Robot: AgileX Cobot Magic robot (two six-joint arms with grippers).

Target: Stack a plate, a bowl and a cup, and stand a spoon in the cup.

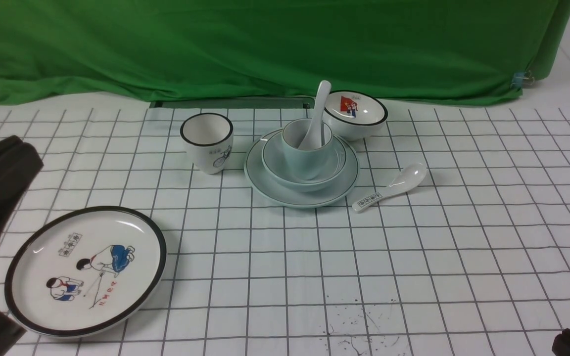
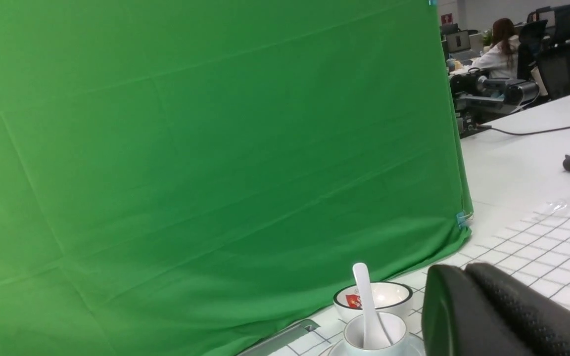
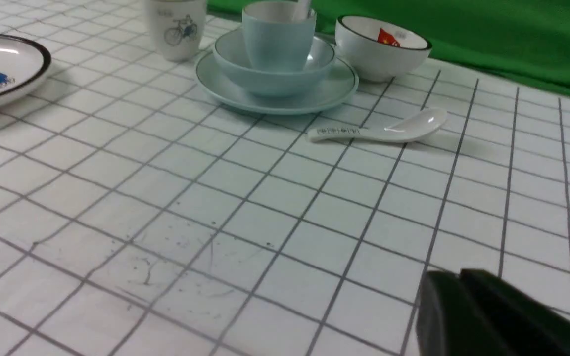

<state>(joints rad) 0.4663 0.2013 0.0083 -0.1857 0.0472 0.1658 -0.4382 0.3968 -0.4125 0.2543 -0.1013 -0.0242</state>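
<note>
One glossy round plate [image 1: 285,196] is carrying one bowl [image 1: 275,168], one cup [image 1: 307,159] and one upright ceramic spoon [image 1: 320,104], nested centrally. Well apart from the plate, left gripper [image 2: 463,272] is sitting pressed together and right gripper [image 3: 460,277] is opening, both empty.

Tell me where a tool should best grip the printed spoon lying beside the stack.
Probably mid-handle, from straight above, closing across its narrow width: the printed spoon lies flat, bowl up. Keep off the printed end, which sits close to the plate.
</note>
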